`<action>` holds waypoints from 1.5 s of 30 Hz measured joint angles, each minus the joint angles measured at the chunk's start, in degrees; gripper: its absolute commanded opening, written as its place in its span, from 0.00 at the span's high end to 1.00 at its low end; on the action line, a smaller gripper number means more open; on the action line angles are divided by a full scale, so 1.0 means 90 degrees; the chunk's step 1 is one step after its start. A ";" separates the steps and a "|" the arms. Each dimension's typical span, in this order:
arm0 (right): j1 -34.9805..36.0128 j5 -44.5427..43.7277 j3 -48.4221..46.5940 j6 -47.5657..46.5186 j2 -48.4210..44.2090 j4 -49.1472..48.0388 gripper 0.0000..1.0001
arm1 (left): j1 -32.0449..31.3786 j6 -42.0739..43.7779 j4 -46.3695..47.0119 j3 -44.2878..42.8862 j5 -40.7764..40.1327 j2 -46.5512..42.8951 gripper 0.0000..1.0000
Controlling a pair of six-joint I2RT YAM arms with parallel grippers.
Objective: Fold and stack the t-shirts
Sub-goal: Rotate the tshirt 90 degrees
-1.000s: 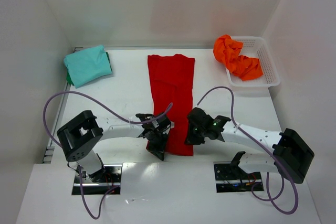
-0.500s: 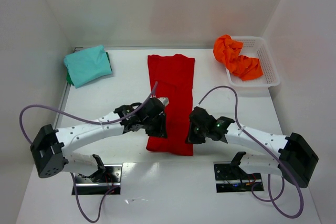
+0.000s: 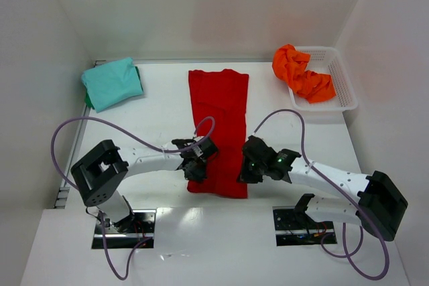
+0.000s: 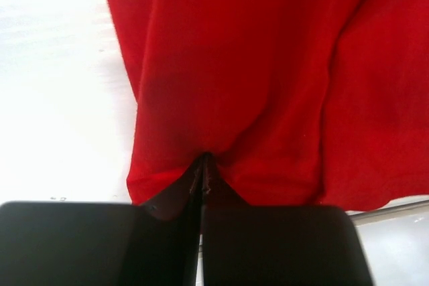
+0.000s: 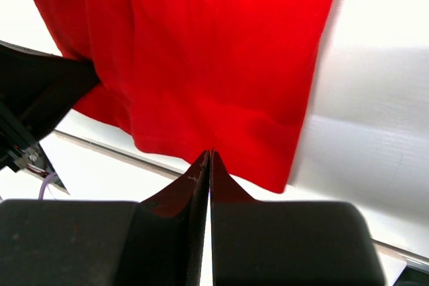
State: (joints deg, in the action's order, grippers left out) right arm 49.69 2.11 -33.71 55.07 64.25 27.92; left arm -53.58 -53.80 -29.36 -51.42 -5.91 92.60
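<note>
Since half a second ago the left gripper (image 3: pixel 195 168) has drawn back to the near left corner of the red t-shirt (image 3: pixel 219 108), a long strip lying in the middle of the table (image 3: pixel 161 108); the right gripper (image 3: pixel 247 167) sits at its near right edge. Left wrist view: the fingers (image 4: pixel 281 239) are closed on a puckered fold of red cloth. Right wrist view: the fingers (image 5: pixel 288 239) are pressed together at the hem.

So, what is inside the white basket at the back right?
The orange t-shirt lies crumpled inside the basket, and part of it spills over the left rim. Bare mesh shows on the right. Anything beneath the cloth is covered.
</note>
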 measured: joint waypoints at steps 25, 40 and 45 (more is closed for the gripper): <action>-0.0002 -0.0019 0.0129 0.0041 -0.0005 -0.0012 0.75 | -0.0350 -0.0221 -0.0716 0.0389 0.1020 -0.1489 0.39; -0.1659 -0.0782 -0.2562 -0.1358 0.1821 -0.0517 1.00 | 0.2926 0.1477 0.0192 -0.1792 -0.0007 -0.0308 1.00; -0.2407 -0.1008 -0.3507 -0.1875 0.3031 -0.0882 1.00 | 0.3483 0.2132 0.0559 -0.2873 0.0372 0.1239 1.00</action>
State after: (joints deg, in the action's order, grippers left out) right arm 28.03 -6.96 -65.28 38.20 91.53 19.99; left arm -22.24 -34.61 -24.34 -77.28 -2.57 103.74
